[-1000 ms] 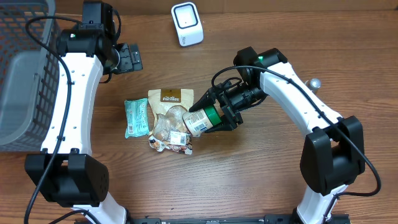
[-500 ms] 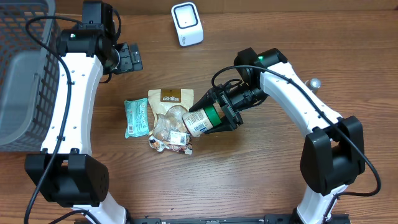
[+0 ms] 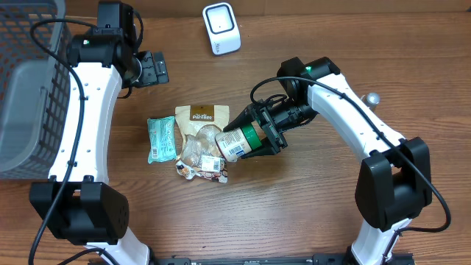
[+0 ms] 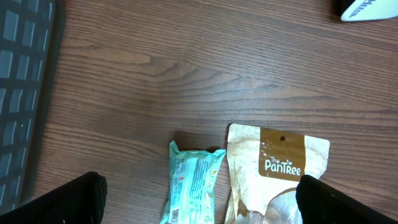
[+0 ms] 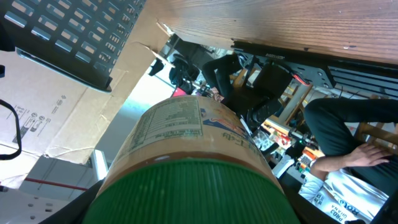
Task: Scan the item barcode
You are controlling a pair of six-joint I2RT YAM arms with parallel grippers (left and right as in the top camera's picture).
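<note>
As nothing has moved over the last second, the scan is judged stalled: the jar (image 3: 232,146) is clamped at its green lid by the right gripper (image 3: 252,137), well short of the scanner (image 3: 221,28). Label print is legible only in the right wrist view, but a barcode shows on the jar. Nearer the scanner, the left gripper (image 3: 151,68) is held spread, empty
</note>
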